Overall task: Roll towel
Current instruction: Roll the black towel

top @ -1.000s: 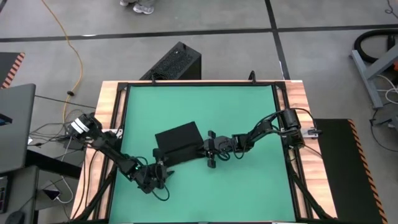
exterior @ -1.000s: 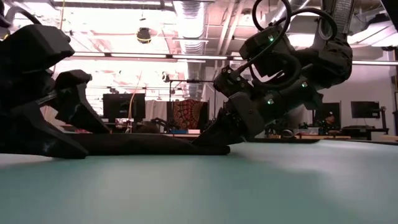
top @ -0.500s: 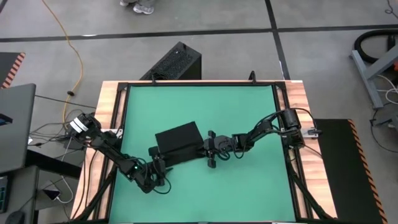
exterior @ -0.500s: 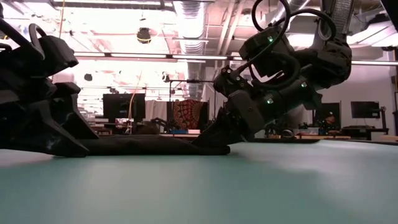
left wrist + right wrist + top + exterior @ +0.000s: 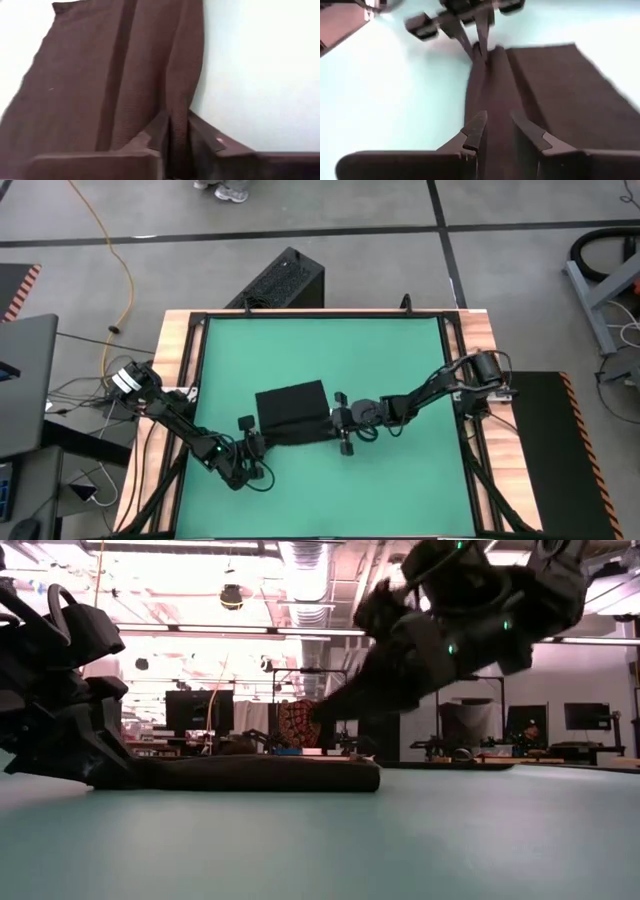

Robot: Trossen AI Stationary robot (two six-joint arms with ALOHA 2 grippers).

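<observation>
The left gripper [image 5: 177,131] pinches the towel [image 5: 292,412] edge, the right gripper [image 5: 496,131] is half-open above, so the fold may slip.

A grey concrete floor [image 5: 300,220] is crossed by dark taped lines [image 5: 250,235]. A yellow cable [image 5: 118,265] is laid across it. A black vented box [image 5: 280,280] is placed on the floor just behind the counter [image 5: 180,350], which is edged in wood and covered with a green mat [image 5: 330,350]. Beyond the counter, an open ceiling is seen with a silver duct [image 5: 310,565] and strip lights [image 5: 220,631]. Monitors [image 5: 198,710] are ranged along distant desks, and a patterned cloth [image 5: 300,723] is hung among them.
</observation>
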